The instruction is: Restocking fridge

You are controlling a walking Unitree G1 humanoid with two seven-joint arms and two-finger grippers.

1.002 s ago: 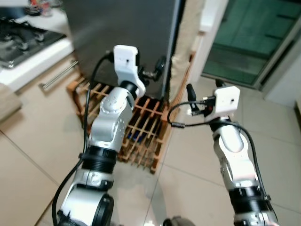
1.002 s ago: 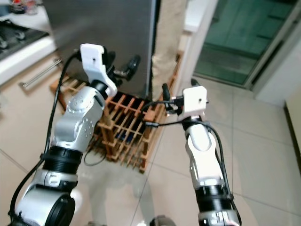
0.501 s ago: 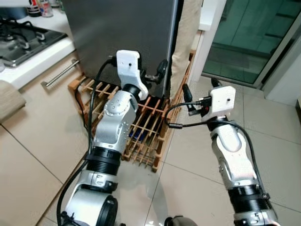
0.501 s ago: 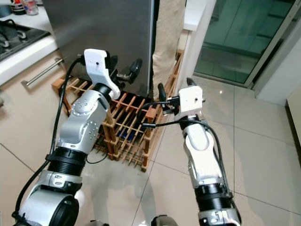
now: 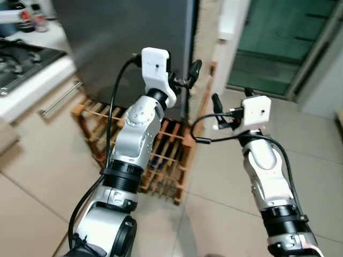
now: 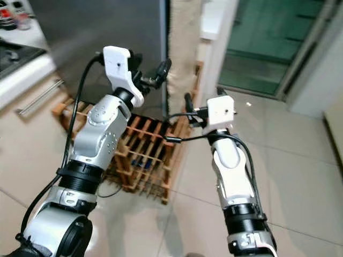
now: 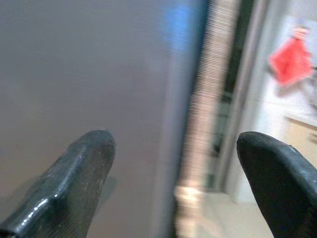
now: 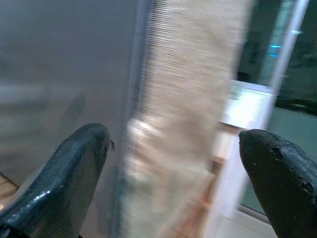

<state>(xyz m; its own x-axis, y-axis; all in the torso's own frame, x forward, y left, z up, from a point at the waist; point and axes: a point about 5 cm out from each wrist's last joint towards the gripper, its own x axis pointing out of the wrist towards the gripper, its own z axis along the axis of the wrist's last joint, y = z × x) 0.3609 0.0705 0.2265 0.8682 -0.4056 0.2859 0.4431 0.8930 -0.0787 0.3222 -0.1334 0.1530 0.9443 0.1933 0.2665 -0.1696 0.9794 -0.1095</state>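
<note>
The left tool [image 5: 185, 80] is raised in front of the grey fridge [image 5: 134, 43], close to its right edge. Its two black fingers [image 7: 74, 183] are spread wide apart and hold nothing. The right tool [image 5: 230, 107] is lower and a bit further right, also wide open and empty. Under the left arm, a wooden rack [image 5: 161, 155] sits on the tiled floor [image 5: 214, 193] against the fridge. A stove [image 5: 21, 56] is off to the left.

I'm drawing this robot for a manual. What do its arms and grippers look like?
Both arms are silver-grey jointed segments with black ribbed collars. Each wrist carries a white boxy module, with black cables looping alongside. The left gripper and right gripper each have two long black fingers with rounded tips.
</note>
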